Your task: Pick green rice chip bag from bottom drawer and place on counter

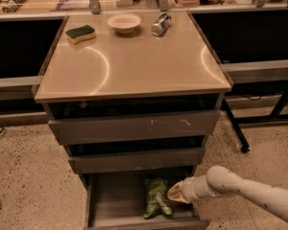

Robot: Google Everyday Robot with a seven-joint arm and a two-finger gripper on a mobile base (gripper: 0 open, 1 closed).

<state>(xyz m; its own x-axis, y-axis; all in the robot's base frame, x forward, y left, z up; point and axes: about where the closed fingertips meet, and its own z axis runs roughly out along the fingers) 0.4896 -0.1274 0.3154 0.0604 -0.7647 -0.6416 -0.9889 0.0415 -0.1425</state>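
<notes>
Grab step, I reckon: gripper (175, 194) down in the bottom drawer (115, 198), right beside the green rice chip bag (155, 200). It's not clamped yet. Next: firm pinch, lift to counter (134, 66).

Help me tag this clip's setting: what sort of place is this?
Probably a lab or workshop, not a home: a grey metal drawer cabinet with a tan counter, a cluttered bench behind, speckled floor. The gripper is low at the open bottom drawer, beside the green rice chip bag.
</notes>
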